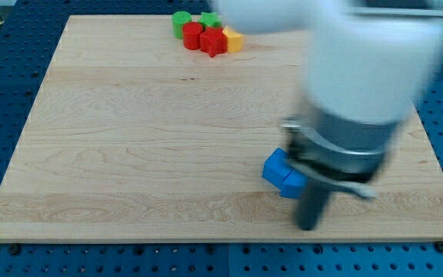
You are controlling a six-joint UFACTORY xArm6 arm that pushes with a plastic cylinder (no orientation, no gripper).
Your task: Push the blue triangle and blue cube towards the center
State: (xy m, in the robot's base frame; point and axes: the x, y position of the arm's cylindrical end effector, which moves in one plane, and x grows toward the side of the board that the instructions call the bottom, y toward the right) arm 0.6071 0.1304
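Blocks parked low right, tip just behind them

Blue pair first: two blue blocks sit touching each other toward the view's lower right, well off centre. The upper-left one (276, 165) and the lower-right one (291, 184) both look like chunky solids; you can't reliably tell from here which is the blue triangle and which is the blue cube, since the arm covers their right edges.

No claw on this rig, so there is no spread or pinch state to report. It's a plain rod, and my tip (308, 226) rests on the wooden board (129, 154) just below and right of the blue pair. Whether it touches the lower block, you can't tell; the arm is blurred.

Handling, as a judgement: small, rigid, light blocks on smooth wood. Expect easy sliding and easy spinning. Push through the middle of a flat face, not a corner, or the block will rotate off the rod. With two in contact, an off-axis shove will likely split them.

Centre lies up and to the view's left of the pair, so the tip is on roughly the right side for the push.

Far cluster at the view's top: green cylinder (181, 21), another green block (211, 19), red cylinder (193, 35), red star-like block (213, 42), yellow block (234, 39). Well apart from your path.
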